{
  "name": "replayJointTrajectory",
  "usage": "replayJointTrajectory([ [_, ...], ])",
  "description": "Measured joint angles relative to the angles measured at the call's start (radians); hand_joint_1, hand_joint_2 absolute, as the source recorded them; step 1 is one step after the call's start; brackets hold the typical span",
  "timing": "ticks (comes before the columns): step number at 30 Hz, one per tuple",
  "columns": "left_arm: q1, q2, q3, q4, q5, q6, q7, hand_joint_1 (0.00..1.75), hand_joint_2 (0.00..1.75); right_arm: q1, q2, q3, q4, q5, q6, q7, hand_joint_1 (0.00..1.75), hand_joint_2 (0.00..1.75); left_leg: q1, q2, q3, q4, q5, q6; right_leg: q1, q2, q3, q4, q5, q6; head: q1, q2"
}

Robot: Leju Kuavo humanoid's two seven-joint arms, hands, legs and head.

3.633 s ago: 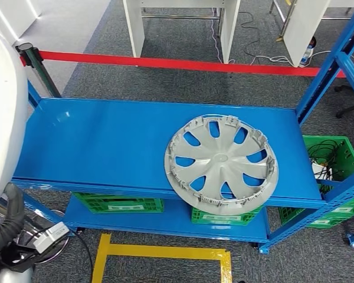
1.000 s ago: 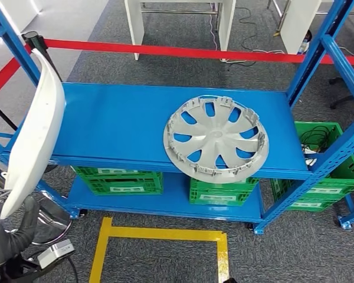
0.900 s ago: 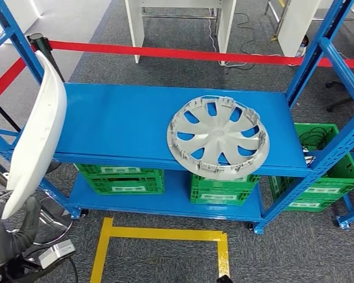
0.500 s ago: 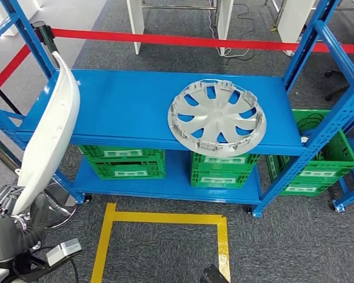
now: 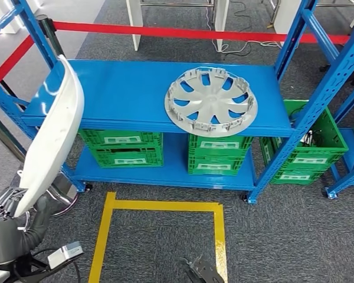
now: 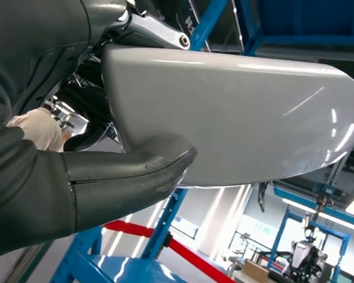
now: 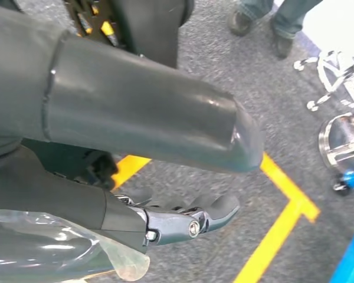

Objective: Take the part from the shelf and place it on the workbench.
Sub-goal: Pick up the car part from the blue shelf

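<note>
Gripping a long white curved panel [image 5: 51, 138] at the head view's 8 o'clock, the left robot hand [image 5: 6, 203] has its thumb [image 6: 130, 177] pressed along the panel's underside. A silver wheel cover [image 5: 210, 100] lies flat at 1 o'clock on the blue shelf [image 5: 121, 94], near its front edge, above green crates [image 5: 218, 154]. The right robot hand [image 7: 166, 177] hangs over yellow floor tape [image 5: 159, 206], fingers apart, holding nothing.

The head view looks down from high in front of the blue shelf [image 5: 121, 94]; the left wrist view sits close beneath it, facing upward; the right wrist view faces the floor's yellow tape [image 7: 282, 218], shared with the head view.
</note>
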Motion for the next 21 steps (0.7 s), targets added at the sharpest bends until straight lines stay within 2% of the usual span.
replayJointTrajectory([
  [2, -0.001, 0.002, -0.001, 0.000, 0.001, 0.000, 0.003, 1.75, 1.75, 0.004, -0.010, -0.022, -0.033, 0.041, -0.003, 0.005, 0.00, 0.00, -0.003, 0.001, -0.011, -0.006, 0.009, 0.019, -0.002, 0.000, -0.007, 0.000, 0.013, 0.014, 0.000, 0.000],
  [3, -0.002, 0.003, -0.002, 0.000, 0.001, 0.000, 0.004, 1.75, 1.75, 0.007, -0.015, -0.034, -0.050, 0.059, -0.005, 0.010, 0.00, 0.00, -0.003, 0.003, -0.020, -0.006, 0.018, 0.030, -0.004, 0.001, -0.014, 0.007, 0.004, 0.020, 0.000, 0.000],
  [4, -0.004, 0.003, -0.004, 0.000, 0.001, 0.000, 0.005, 1.75, 1.75, 0.010, -0.019, -0.046, -0.064, 0.071, -0.006, 0.014, 0.00, 0.00, -0.003, 0.005, -0.031, -0.008, 0.029, 0.042, -0.005, 0.003, -0.025, 0.026, -0.023, 0.024, 0.002, 0.000],
  [5, -0.005, 0.003, -0.006, 0.000, 0.001, 0.000, 0.006, 1.75, 1.75, 0.012, -0.024, -0.055, -0.076, 0.078, -0.007, 0.017, 0.00, 0.00, -0.002, 0.007, -0.045, -0.010, 0.041, 0.052, -0.006, 0.005, -0.041, 0.068, -0.068, 0.026, 0.004, 0.000],
  [7, -0.007, 0.003, -0.010, 0.000, 0.001, 0.000, 0.007, 1.75, 1.75, 0.016, -0.031, -0.071, -0.095, 0.085, -0.009, 0.020, 0.00, 0.00, -0.005, 0.008, -0.075, -0.009, 0.066, 0.060, -0.005, 0.007, -0.074, 0.191, -0.168, 0.029, 0.007, 0.000],
  [8, -0.007, 0.004, -0.011, 0.001, 0.001, 0.000, 0.007, 1.75, 1.75, 0.017, -0.034, -0.077, -0.102, 0.087, -0.009, 0.020, 0.00, 0.00, -0.007, 0.008, -0.093, -0.008, 0.079, 0.061, -0.004, 0.007, -0.082, 0.250, -0.194, 0.029, 0.008, 0.000],
  [9, -0.007, 0.004, -0.012, 0.001, 0.001, 0.000, 0.007, 1.75, 1.75, 0.019, -0.037, -0.082, -0.107, 0.089, -0.009, 0.021, 0.00, 0.00, -0.009, 0.008, -0.110, -0.007, 0.092, 0.061, -0.004, 0.007, -0.078, 0.284, -0.192, 0.029, 0.008, 0.000],
  [10, -0.007, 0.004, -0.013, 0.002, 0.001, 0.000, 0.007, 1.75, 1.75, 0.020, -0.039, -0.086, -0.112, 0.090, -0.010, 0.021, 0.00, 0.00, -0.011, 0.008, -0.126, -0.006, 0.104, 0.060, -0.003, 0.007, -0.059, 0.287, -0.170, 0.026, 0.008, 0.000],
  [11, -0.007, 0.004, -0.014, 0.002, 0.001, 0.000, 0.007, 1.75, 1.75, 0.020, -0.041, -0.090, -0.116, 0.091, -0.010, 0.022, 0.00, 0.00, -0.013, 0.008, -0.142, -0.005, 0.116, 0.059, -0.002, 0.007, -0.023, 0.256, -0.139, 0.021, 0.008, 0.000],
  [12, -0.007, 0.004, -0.014, 0.003, 0.001, 0.000, 0.007, 1.75, 1.75, 0.020, -0.042, -0.094, -0.121, 0.093, -0.010, 0.022, 0.00, 0.00, -0.014, 0.008, -0.154, -0.003, 0.128, 0.056, 0.000, 0.008, 0.030, 0.194, -0.117, 0.014, 0.008, 0.000],
  [13, -0.007, 0.004, -0.014, 0.003, 0.001, 0.000, 0.007, 1.75, 1.75, 0.019, -0.043, -0.099, -0.125, 0.098, -0.010, 0.023, 0.00, 0.00, -0.017, 0.007, -0.164, -0.001, 0.138, 0.053, 0.003, 0.008, 0.096, 0.112, -0.112, 0.008, 0.009, 0.000],
  [14, -0.007, 0.004, -0.014, 0.003, 0.001, 0.000, 0.007, 1.75, 1.75, 0.019, -0.044, -0.105, -0.129, 0.108, -0.011, 0.027, 0.00, 0.00, -0.018, 0.008, -0.170, 0.002, 0.148, 0.049, 0.005, 0.008, 0.151, 0.033, -0.121, 0.002, 0.008, 0.000],
  [15, -0.008, 0.004, -0.015, 0.003, 0.001, 0.000, 0.007, 1.75, 1.75, 0.019, -0.044, -0.113, -0.132, 0.121, -0.013, 0.034, 0.00, 0.00, -0.019, 0.008, -0.175, 0.003, 0.159, 0.044, 0.008, 0.009, 0.187, -0.023, -0.135, -0.002, 0.008, 0.000],
  [16, -0.009, 0.004, -0.015, 0.003, 0.001, 0.000, 0.007, 1.75, 1.75, 0.020, -0.044, -0.122, -0.134, 0.137, -0.016, 0.044, 0.00, 0.00, -0.020, 0.008, -0.178, 0.001, 0.170, 0.039, 0.010, 0.008, 0.203, -0.054, -0.143, -0.005, 0.007, 0.000],
  [17, -0.009, 0.004, -0.015, 0.003, 0.001, 0.000, 0.007, 1.75, 1.75, 0.023, -0.044, -0.134, -0.133, 0.152, -0.020, 0.060, 0.00, 0.00, -0.019, 0.008, -0.181, -0.002, 0.181, 0.033, 0.009, 0.008, 0.196, -0.061, -0.140, -0.009, 0.007, 0.000],
  [18, -0.009, 0.004, -0.015, 0.003, 0.001, 0.000, 0.007, 1.75, 1.75, 0.027, -0.043, -0.147, -0.128, 0.165, -0.027, 0.080, 0.00, 0.00, -0.017, 0.006, -0.186, -0.001, 0.179, 0.027, 0.009, 0.005, 0.186, -0.060, -0.130, -0.015, 0.006, 0.000],
  [19, -0.008, 0.004, -0.015, 0.003, 0.001, 0.000, 0.007, 1.75, 1.75, 0.030, -0.040, -0.162, -0.119, 0.174, -0.036, 0.103, 0.00, 0.00, -0.016, 0.005, -0.192, 0.011, 0.157, 0.020, 0.008, 0.003, 0.175, -0.061, -0.118, -0.023, 0.006, 0.000],
  [20, -0.007, 0.004, -0.014, 0.004, 0.001, 0.000, 0.006, 1.75, 1.75, 0.032, -0.035, -0.181, -0.104, 0.181, -0.049, 0.129, 0.00, 0.00, -0.014, 0.003, -0.201, 0.043, 0.114, 0.014, 0.006, 0.001, 0.161, -0.062, -0.104, -0.029, 0.003, 0.000],
  [21, -0.007, 0.004, -0.014, 0.004, 0.001, 0.000, 0.005, 1.75, 1.75, 0.032, -0.029, -0.202, -0.083, 0.183, -0.064, 0.155, 0.00, 0.00, -0.011, 0.003, -0.211, 0.095, 0.056, 0.008, 0.006, -0.001, 0.147, -0.061, -0.091, -0.033, 0.000, 0.000],
])
